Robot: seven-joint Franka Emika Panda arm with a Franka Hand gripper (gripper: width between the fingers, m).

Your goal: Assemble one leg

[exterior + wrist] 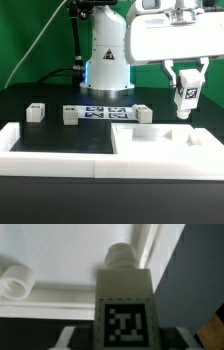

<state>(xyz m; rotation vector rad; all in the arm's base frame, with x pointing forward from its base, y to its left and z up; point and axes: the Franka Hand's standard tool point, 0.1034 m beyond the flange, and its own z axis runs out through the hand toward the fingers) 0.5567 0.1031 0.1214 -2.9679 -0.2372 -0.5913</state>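
My gripper (pixel 187 88) is shut on the leg (pixel 186 95), a small white block with a black-and-white tag. It holds the leg upright in the air above the large white tray-like part (pixel 165 142) at the exterior view's right. In the wrist view the leg (pixel 125 291) stands between my fingers (pixel 64 336), tag facing the camera, its round peg end pointing at the white part (pixel 70 252) beneath. A white round post (pixel 15 280) shows on that part to one side.
Further white leg blocks (pixel 37 112) (pixel 70 115) (pixel 142 114) lie on the black table. The marker board (pixel 105 111) lies between them in front of the robot base (pixel 106 55). A white frame rail (pixel 50 150) runs along the front.
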